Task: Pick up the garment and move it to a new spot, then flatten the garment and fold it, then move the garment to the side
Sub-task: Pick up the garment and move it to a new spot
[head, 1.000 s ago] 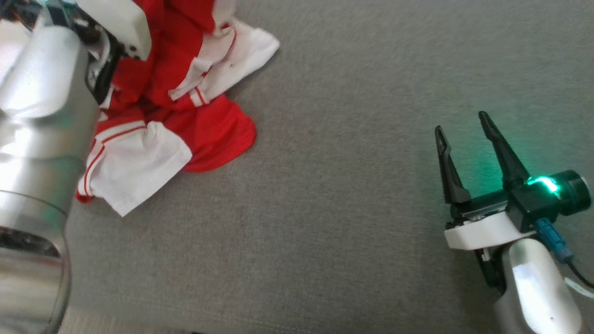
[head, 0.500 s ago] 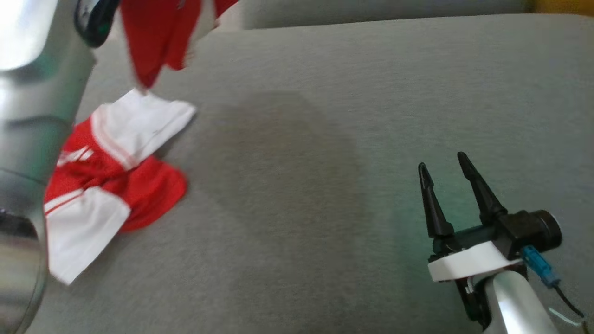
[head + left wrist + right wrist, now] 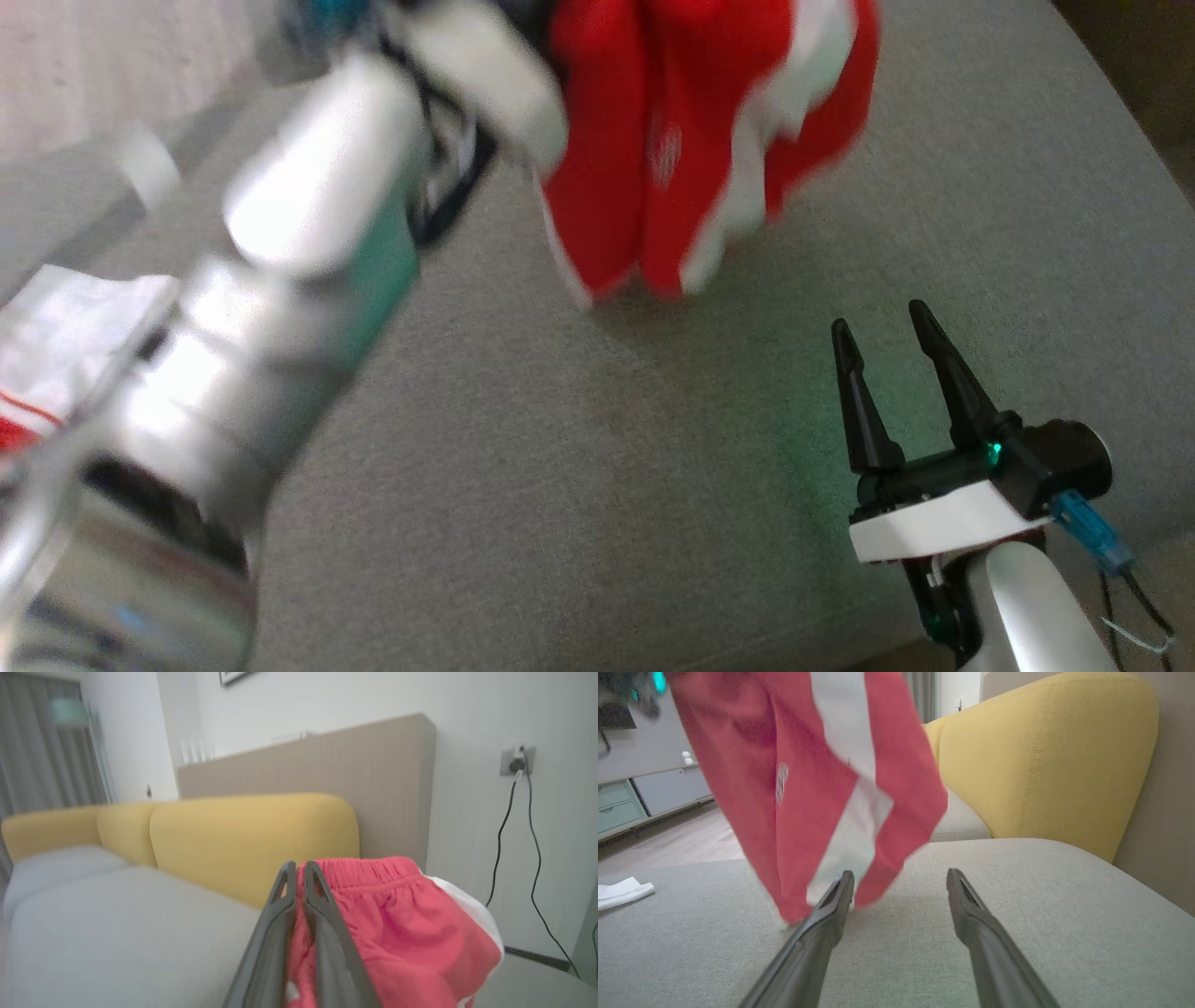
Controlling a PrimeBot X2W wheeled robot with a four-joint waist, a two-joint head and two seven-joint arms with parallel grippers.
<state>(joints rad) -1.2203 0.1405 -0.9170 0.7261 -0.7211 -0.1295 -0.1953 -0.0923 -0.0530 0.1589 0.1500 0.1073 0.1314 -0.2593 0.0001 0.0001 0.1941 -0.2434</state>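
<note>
Two dark fingers of the right gripper (image 3: 879,314) stand spread with nothing between them, low over the grey sofa seat (image 3: 607,467). Just beyond them hang the red-and-white shorts (image 3: 653,168) (whether the hem touches the seat is unclear), pinched at the elastic waistband by the left gripper (image 3: 299,864). A small pale badge (image 3: 781,781) on the red cloth is too blurred to read.

Red-white garment (image 3: 803,788) hangs over grey cushion (image 3: 1017,896); right gripper (image 3: 900,872) fingers apart, empty; yellow backrest (image 3: 1045,751) behind.
</note>
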